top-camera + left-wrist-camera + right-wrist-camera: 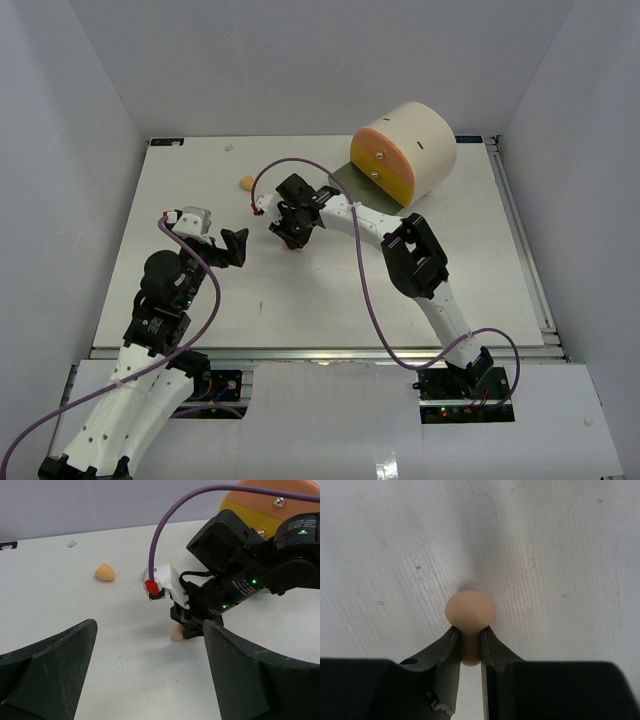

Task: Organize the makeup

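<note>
Right gripper (292,233) is closed narrowly on a peach sponge (470,611) that sits on the white bench (480,260) close to its centre. Left gripper (150,625) is spread wide and holds nothing, near the sponge on the left-edge side. A second sponge (246,182) lies toward the far edge. A cream cylinder (415,140), its orange front shut, stands by the far right corner. Open surface runs along the right and near edges. White walls stand on three sides.

From the left gripper (238,247), bare table (330,290) runs open toward 4 and 6 o'clock. At 3 o'clock the right gripper (291,234), clamped on a sponge (470,611), bars the way; a loose sponge (246,182) sits at 12 o'clock.
</note>
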{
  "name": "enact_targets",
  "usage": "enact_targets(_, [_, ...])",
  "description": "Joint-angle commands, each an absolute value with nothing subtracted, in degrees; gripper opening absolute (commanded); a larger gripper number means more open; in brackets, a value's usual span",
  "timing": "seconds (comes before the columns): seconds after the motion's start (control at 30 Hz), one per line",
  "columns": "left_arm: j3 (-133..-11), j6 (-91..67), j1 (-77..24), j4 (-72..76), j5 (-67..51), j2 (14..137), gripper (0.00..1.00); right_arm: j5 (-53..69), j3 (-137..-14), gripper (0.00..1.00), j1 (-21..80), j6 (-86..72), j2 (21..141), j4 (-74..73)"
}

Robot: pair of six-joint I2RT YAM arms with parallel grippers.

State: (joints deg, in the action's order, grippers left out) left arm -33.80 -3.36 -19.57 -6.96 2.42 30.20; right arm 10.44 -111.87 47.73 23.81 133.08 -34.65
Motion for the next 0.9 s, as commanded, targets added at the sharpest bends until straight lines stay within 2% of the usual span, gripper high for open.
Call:
enact_targets(0.0, [-34.1, -2.89, -19.25, -6.94, 1.62, 29.36, 0.98, 10.76, -109.55, 0.2, 46.17, 29.43, 119.39, -34.88])
enact_targets(0.4, [-34.03, -2.92, -19.25, -6.75, 0.09, 30.35, 0.98, 2.16, -96.4, 0.18, 35.43, 29.85, 103.21, -31.16])
enact_targets(0.7, [-34.01, -3.16, -19.25, -6.77, -2.37, 32.26, 0.98, -9.63, -88.5, 0.26, 32.08, 30.06, 101.18, -25.11])
enact_targets(0.87, [-33.93, -3.34, -19.25, -6.77, -2.55, 33.04, 0.98, -13.79, -88.76, 0.3, 31.38, 29.97, 103.78, -23.73])
